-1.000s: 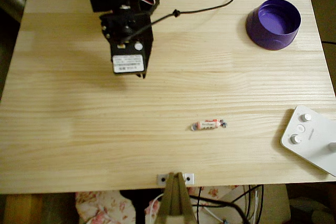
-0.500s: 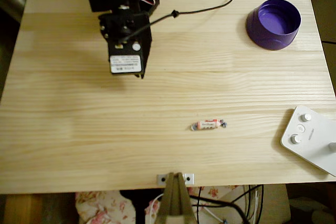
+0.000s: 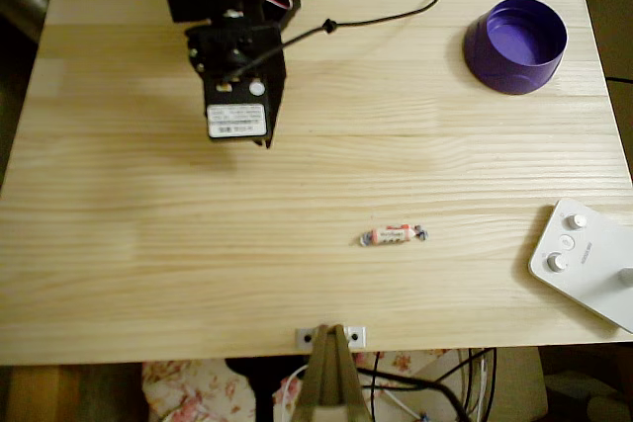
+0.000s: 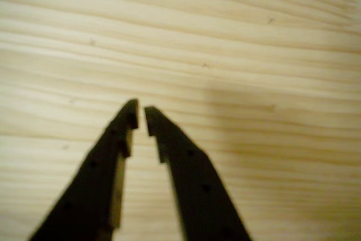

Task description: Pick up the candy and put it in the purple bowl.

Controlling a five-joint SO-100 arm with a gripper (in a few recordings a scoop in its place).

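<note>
The candy (image 3: 393,235), a small white and pinkish wrapped sweet with dark twisted ends, lies on the wooden table (image 3: 119,244) right of centre, toward the near edge in the overhead view. The purple bowl (image 3: 515,44) stands at the far right corner, and nothing shows inside it. My black arm hangs over the far left part of the table, with its gripper (image 3: 267,141) well left of and beyond the candy. In the wrist view the gripper (image 4: 141,112) points at bare wood, its fingertips almost touching with nothing between them.
A white device with round knobs (image 3: 584,259) lies at the near right corner. A black cable (image 3: 396,15) runs across the far side of the table toward the arm. A metal bracket (image 3: 331,337) sits at the near edge.
The arm has shifted very slightly to the left in the overhead view. The candy and bowl have not moved.
</note>
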